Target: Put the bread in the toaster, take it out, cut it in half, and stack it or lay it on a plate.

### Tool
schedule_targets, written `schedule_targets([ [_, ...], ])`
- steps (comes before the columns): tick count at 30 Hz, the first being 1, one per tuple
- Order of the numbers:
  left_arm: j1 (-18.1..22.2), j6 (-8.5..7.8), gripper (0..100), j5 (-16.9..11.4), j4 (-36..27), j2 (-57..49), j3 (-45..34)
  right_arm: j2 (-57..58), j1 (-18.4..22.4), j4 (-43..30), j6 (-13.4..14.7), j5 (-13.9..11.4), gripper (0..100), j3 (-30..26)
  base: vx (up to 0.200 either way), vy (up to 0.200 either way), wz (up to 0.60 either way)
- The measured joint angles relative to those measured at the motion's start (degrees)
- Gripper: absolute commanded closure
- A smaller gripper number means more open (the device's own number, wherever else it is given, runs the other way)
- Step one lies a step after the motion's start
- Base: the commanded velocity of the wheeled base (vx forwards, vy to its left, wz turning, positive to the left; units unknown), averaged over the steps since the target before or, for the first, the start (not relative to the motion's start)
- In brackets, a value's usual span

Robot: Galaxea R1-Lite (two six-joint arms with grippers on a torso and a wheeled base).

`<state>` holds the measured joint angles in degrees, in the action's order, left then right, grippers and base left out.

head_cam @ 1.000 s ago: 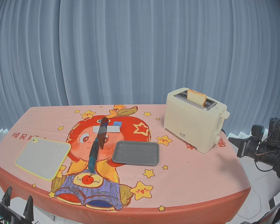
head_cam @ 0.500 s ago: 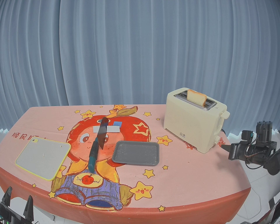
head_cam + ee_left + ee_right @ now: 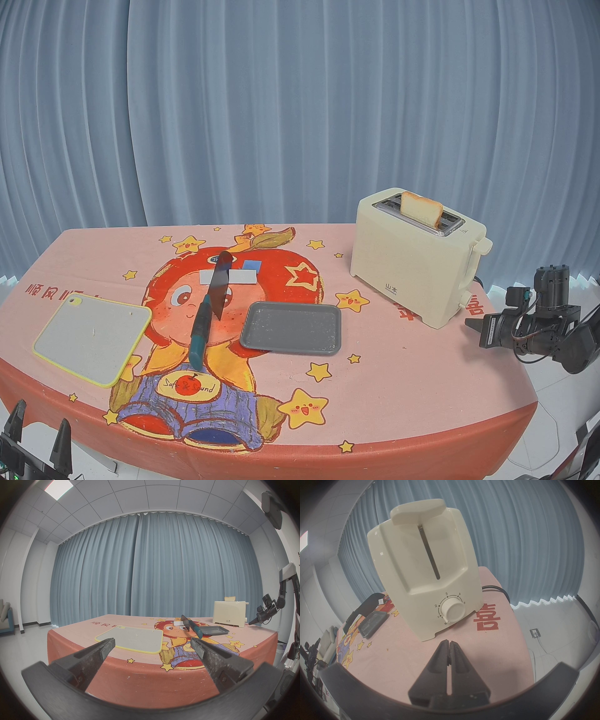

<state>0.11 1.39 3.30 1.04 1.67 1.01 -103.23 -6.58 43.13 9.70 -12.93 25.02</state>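
The table carries the toaster near its right edge, with the bread standing partly out of a top slot and the lever at the top of its track, so the step in hand is judged to be pressing that lever down. The right gripper has its fingers pressed together and points at the dial end from below lever height. It should rise above the lever, land on the lever's flat top and push straight down along the track, since a sideways load may slide the toaster. The left gripper hangs spread off the table's near left corner.
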Motion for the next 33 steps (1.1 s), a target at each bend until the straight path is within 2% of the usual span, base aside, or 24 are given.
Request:
schedule_targets([
  [17, 0.0, 0.0, 0, 0.0, 0.0, 0.0, 0.0, -2.3, -0.2, -0.1, 2.5, 1.7, 100, 2.4, 0.0, 0.0, 0.0],
  [21, 0.0, 0.0, 0, 0.0, 0.0, 0.0, 0.0, -2.5, -0.3, -0.1, 2.8, 2.8, 100, 2.7, 0.0, 0.0, 0.0],
  [27, 0.0, 0.0, 0, 0.0, 0.0, 0.0, 0.0, -2.9, -1.1, 0.0, 5.2, 3.4, 100, 3.5, 0.0, 0.0, 0.0],
  [33, 0.0, 0.0, 0, 0.0, 0.0, 0.0, 0.0, -3.1, -1.8, -0.1, 5.5, 3.5, 100, 3.7, 0.0, 0.0, 0.0],
])
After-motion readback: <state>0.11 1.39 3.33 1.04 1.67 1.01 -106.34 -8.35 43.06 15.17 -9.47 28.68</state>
